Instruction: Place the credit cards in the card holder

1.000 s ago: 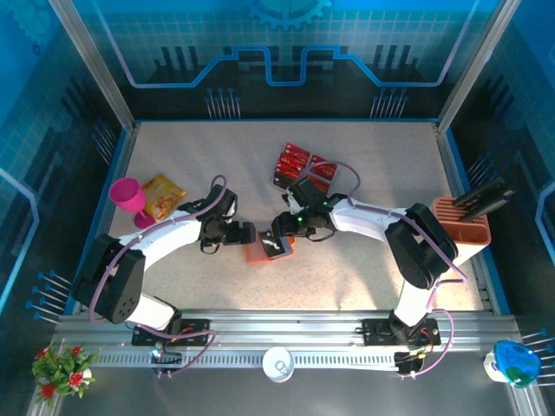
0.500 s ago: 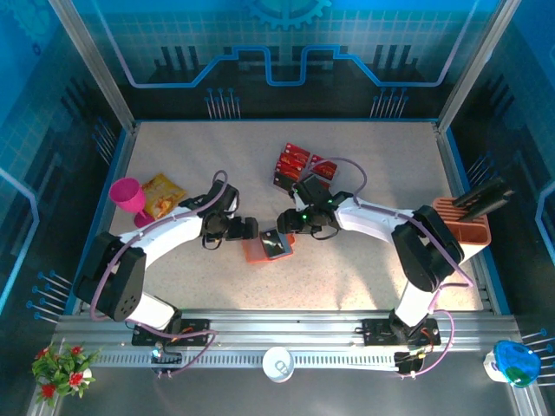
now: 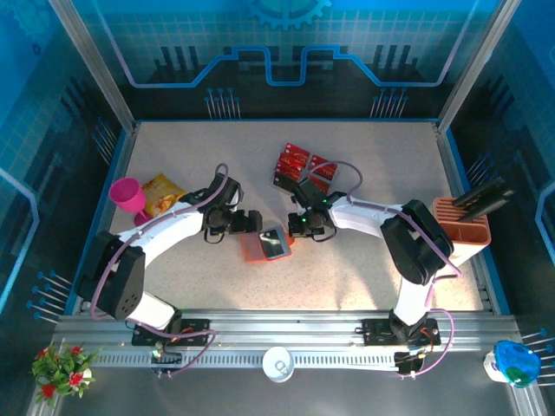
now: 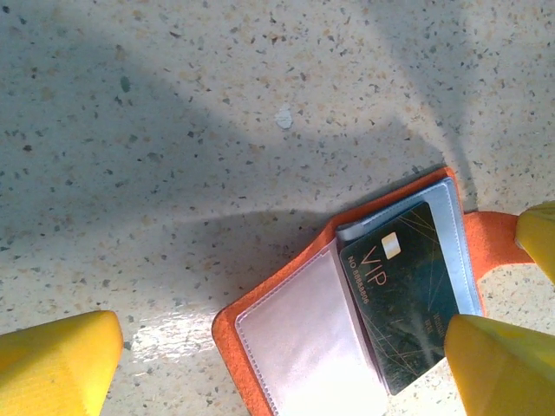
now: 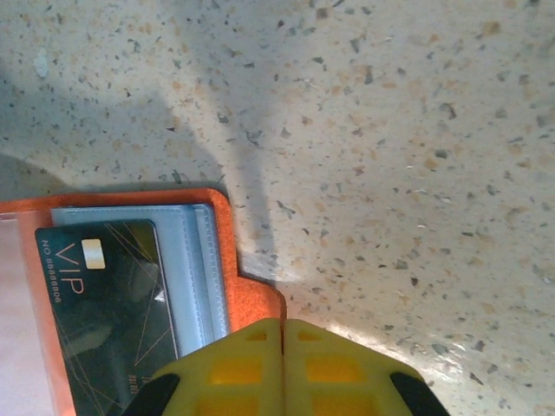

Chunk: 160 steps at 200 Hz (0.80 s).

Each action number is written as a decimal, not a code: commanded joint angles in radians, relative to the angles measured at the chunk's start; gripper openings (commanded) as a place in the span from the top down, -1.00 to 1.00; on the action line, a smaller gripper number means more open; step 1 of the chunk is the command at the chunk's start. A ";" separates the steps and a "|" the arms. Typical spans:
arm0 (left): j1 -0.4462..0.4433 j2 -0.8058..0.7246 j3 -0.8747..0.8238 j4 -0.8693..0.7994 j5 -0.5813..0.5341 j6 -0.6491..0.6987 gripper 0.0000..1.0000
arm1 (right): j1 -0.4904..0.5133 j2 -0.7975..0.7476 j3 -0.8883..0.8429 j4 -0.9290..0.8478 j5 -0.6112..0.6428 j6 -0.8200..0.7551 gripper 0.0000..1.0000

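1. The pink cup [image 3: 127, 196] and the snack bag [image 3: 164, 194] sit at the tabletop's [image 3: 381, 156] 9 o'clock edge, well apart from the work. They are only at risk if the left arm swings out wide.
2. The left fingers [image 4: 56, 364] are spread wide and hold nothing. They hang over the 9 o'clock side of the card holder [image 3: 269, 246], which lies open near the tabletop's centre. Only its orange tab is held, so any push could slide it or flip a flap shut.
3. A dark VIP card [image 4: 403, 303] sits in the grey pocket with much of it showing. Feeding another card into that same slot could jam on it or push it out.
4. The right fingers [image 5: 282, 364] are closed on the edge of the holder's orange tab. If they drag that tab, the whole holder may shift.
5. The red credit cards [image 3: 299, 165] lie in a loose overlapping pile near the holder, at its 1 o'clock. They are flat and glossy, so a pinch may slip off or lift two at once.
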 commanded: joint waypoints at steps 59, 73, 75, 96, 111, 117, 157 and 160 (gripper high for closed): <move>-0.073 0.057 0.067 -0.047 -0.003 0.047 -0.94 | -0.023 -0.161 -0.143 -0.043 0.088 0.075 1.00; -0.081 0.071 0.071 -0.048 -0.007 0.050 -0.94 | -0.029 -0.167 -0.143 -0.048 0.085 0.071 0.83; -0.083 0.074 0.070 -0.047 -0.007 0.050 -0.94 | -0.029 -0.168 -0.142 -0.049 0.085 0.071 0.78; -0.094 0.092 0.070 -0.051 -0.017 0.058 -0.94 | -0.031 -0.198 -0.135 -0.061 0.093 0.074 0.52; -0.101 0.103 0.066 -0.052 -0.025 0.067 -0.94 | -0.031 -0.232 -0.130 -0.065 0.089 0.088 0.49; -0.103 0.108 0.065 -0.053 -0.030 0.071 -0.94 | -0.031 -0.244 -0.127 -0.064 0.082 0.091 0.49; -0.108 0.133 0.058 -0.052 -0.044 0.077 -0.94 | -0.014 -0.244 -0.113 0.009 -0.018 0.129 0.48; -0.108 0.132 0.060 -0.052 -0.043 0.075 -0.94 | -0.010 -0.239 -0.109 0.013 -0.022 0.130 0.49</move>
